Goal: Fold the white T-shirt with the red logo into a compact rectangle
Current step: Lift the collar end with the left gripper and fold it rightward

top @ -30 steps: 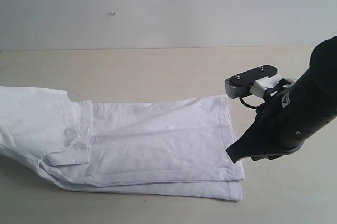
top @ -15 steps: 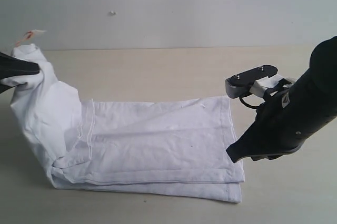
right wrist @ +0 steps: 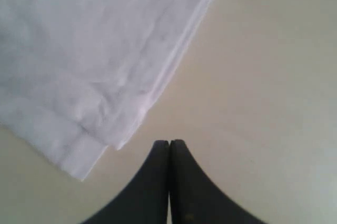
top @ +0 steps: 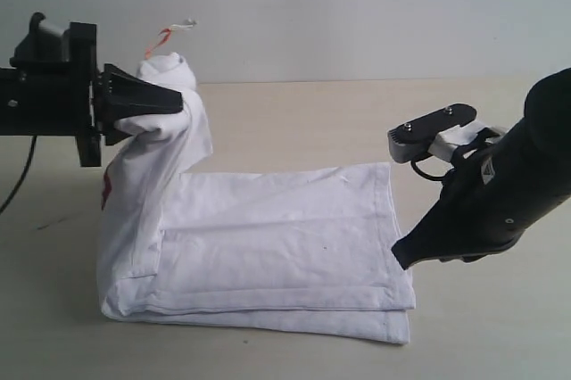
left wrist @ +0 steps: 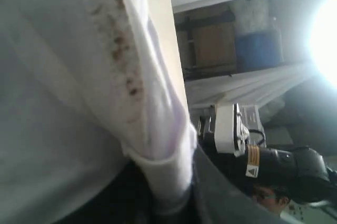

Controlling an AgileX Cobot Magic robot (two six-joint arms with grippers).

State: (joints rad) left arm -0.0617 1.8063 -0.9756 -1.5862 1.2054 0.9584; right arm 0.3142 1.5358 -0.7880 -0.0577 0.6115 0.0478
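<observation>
The white T-shirt [top: 285, 246] lies folded lengthwise on the table. Its collar end is lifted off the surface, and a small orange tag [top: 159, 42] sticks up from it. My left gripper [top: 175, 103] is shut on that raised end. In the left wrist view a thick fold of white T-shirt [left wrist: 163, 166] is pinched in the left gripper [left wrist: 169, 203]. A sliver of the red logo [top: 105, 187] shows on the hanging cloth. My right gripper [top: 398, 255] is shut and empty, hovering just off the hem corner. The right wrist view shows the right gripper [right wrist: 169, 143] beside the white T-shirt [right wrist: 79, 66].
The beige table [top: 294, 121] runs back to a pale wall [top: 357, 14]. Bare tabletop [right wrist: 263, 77] lies to the side of the hem. The right arm's dark body [top: 508, 193] stands over the table's right side.
My left gripper has lifted the shirt's collar end from the far left and carried it up and rightward. The right gripper has hardly moved.
</observation>
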